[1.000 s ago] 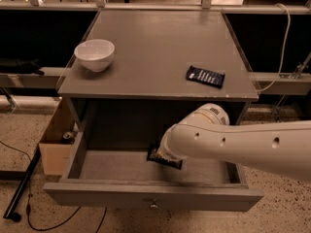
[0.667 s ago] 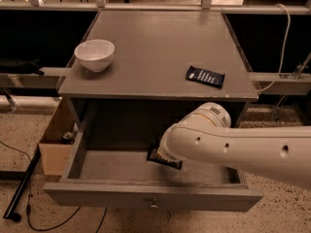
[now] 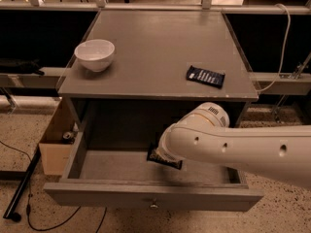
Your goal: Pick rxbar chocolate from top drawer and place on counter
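Observation:
The top drawer [image 3: 121, 196] stands pulled out under the counter [image 3: 150, 38]. On its floor lies the rxbar chocolate [image 3: 165, 161], a dark flat bar, partly covered by my arm. My white arm comes in from the right and dips into the drawer. Its gripper [image 3: 162, 153] sits right at the bar's upper edge, mostly hidden behind the wrist. Whether it touches the bar cannot be made out.
A white bowl [image 3: 95, 54] sits at the counter's left front. A bluish-black bar [image 3: 205, 76] lies near its right front edge. A cardboard box [image 3: 54, 147] with a can in it stands left of the cabinet. Cables run across the floor.
The arm's wrist end has shifted only slightly over the bar. The bar, the bowl and the drawer lie where they were.

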Tool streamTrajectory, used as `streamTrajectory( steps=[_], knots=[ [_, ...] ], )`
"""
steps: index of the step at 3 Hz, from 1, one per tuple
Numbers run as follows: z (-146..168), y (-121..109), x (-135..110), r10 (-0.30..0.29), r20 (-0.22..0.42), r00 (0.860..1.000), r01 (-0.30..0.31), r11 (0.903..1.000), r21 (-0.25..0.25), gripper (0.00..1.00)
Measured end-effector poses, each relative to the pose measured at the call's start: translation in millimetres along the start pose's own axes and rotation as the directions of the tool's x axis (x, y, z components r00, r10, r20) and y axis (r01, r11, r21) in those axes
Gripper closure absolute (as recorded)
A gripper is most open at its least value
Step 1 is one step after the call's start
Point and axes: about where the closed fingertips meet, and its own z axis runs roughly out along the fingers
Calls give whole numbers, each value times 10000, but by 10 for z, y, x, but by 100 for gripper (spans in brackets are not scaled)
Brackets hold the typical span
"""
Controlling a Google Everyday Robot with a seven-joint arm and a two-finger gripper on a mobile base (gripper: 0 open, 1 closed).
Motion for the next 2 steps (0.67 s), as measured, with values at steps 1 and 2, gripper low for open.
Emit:
streamTrajectory(
  steps=[1, 2],
  knots=[
    [0, 0, 0, 0, 0, 10000, 0, 10000, 0, 27],
    [11, -20, 28, 87, -20, 10000, -87, 10000, -13, 0]
  ],
)
